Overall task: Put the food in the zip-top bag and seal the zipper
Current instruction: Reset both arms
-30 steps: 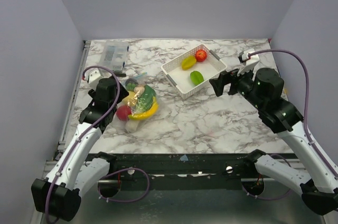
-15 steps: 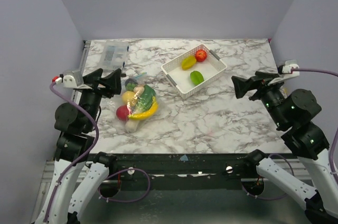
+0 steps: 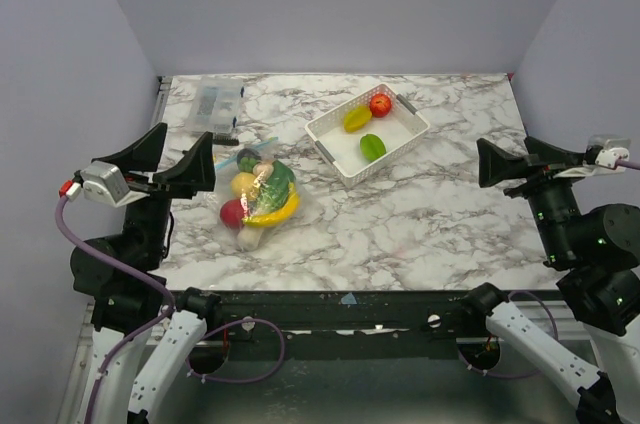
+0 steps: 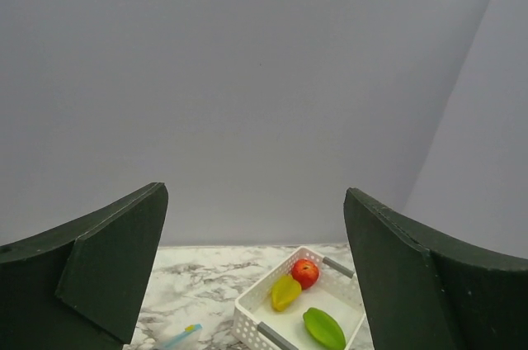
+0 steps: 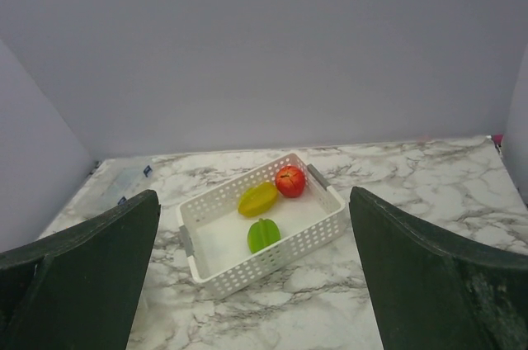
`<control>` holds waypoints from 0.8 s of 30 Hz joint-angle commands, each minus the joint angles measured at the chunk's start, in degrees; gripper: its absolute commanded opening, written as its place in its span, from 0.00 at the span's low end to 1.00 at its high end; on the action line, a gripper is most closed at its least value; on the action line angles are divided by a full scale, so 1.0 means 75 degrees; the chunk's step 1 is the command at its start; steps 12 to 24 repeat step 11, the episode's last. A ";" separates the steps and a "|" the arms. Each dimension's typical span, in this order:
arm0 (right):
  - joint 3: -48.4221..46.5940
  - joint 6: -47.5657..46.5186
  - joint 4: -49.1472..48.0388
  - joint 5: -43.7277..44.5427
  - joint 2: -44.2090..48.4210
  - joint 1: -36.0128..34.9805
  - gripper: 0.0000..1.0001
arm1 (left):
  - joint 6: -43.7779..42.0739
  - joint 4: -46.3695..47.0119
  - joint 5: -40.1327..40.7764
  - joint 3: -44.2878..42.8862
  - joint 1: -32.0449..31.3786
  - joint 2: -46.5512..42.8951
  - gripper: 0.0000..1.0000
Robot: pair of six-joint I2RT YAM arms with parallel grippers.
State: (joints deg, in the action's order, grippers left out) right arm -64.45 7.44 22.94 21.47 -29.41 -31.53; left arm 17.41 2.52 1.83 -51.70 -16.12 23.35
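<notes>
Clear plastic forms the zip-top bag (image 3: 262, 189), which lies on the marble table (image 3: 420, 234) just to the right of the left gripper (image 3: 187, 132) and below it. The bag holds a yellow banana (image 3: 281, 212), a red piece (image 3: 233, 212) and a green piece (image 3: 280, 182). The zipper (image 3: 260, 144) runs across the bag's far end; whether it is sealed cannot be determined.

The left gripper is raised off the table, jaws spread wide, holding nothing. The right gripper (image 3: 503, 144) is also raised, jaws spread wide and empty, well apart from the bag.

The white basket (image 3: 330, 159) sits ahead and to the left of the right gripper. It contains a red fruit (image 5: 289, 181), a yellow fruit (image 5: 257, 198) and a green fruit (image 5: 263, 234).
</notes>
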 commanded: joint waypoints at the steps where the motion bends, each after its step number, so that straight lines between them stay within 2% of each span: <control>1: -0.0055 -0.0118 -0.0326 0.0415 0.0161 0.0006 1.00 | -0.0223 0.0170 -0.0137 -0.0167 0.0040 -0.0065 0.91; 6: 0.0038 -0.0058 -0.0359 0.0449 0.0253 -0.0001 1.00 | -0.0160 0.0066 -0.0130 -0.0196 0.0040 0.0011 0.94; 24: -0.0093 -0.0026 -0.0178 0.0490 0.0145 -0.0003 1.00 | -0.0118 0.0039 -0.0137 -0.0196 0.0040 0.0079 0.94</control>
